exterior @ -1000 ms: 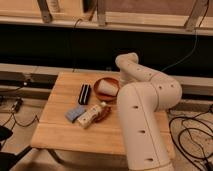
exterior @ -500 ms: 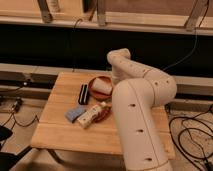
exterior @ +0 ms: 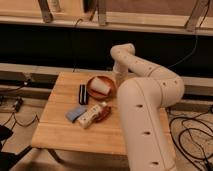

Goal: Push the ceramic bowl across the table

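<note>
Gripper (exterior: pixel 119 76) raised a little above the table, beside the right rim of the ceramic bowl (exterior: pixel 101 86); finger state cannot be told, contact with the rim likewise. Ceramic bowl just left of the gripper, on the far half of the table (exterior: pixel 60 125), with a white cup (exterior: pixel 99 88) lying inside it. Dark flat object (exterior: pixel 83 93) farther left, close against the bowl's rim. Nearer the front edge: smaller reddish-brown dish (exterior: pixel 104 114), white bottle-like item (exterior: pixel 92 114) lying across it, blue item (exterior: pixel 76 113) beside that.

Judged step: lifting away from the bowl after the push. Recommended: keep clear of the rim, steady and slow, to avoid tipping the bowl or spilling the cup.
</note>
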Robot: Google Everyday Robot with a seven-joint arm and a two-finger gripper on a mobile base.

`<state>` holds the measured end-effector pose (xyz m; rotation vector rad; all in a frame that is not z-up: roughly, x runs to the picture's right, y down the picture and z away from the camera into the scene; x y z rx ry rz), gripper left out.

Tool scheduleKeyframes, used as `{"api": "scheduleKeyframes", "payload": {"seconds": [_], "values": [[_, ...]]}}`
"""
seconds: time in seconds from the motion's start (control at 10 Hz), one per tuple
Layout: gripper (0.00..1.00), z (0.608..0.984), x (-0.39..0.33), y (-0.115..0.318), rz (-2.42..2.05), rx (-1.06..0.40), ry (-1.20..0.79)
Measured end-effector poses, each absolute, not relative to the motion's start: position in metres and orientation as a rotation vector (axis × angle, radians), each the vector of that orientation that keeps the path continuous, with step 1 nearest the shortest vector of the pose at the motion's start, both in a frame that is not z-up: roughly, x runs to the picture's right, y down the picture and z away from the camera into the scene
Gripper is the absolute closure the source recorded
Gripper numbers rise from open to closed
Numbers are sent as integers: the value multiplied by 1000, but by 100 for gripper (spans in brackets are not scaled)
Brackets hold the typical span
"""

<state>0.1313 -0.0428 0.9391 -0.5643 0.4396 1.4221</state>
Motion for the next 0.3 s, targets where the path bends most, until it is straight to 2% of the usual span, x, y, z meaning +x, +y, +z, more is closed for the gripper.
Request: {"api": "scheduleKeyframes", "payload": {"seconds": [0.1, 0.3], "values": [[100, 927, 177, -56, 1540, -531, 444], [100, 912, 247, -49, 1734, -522, 487]]}}
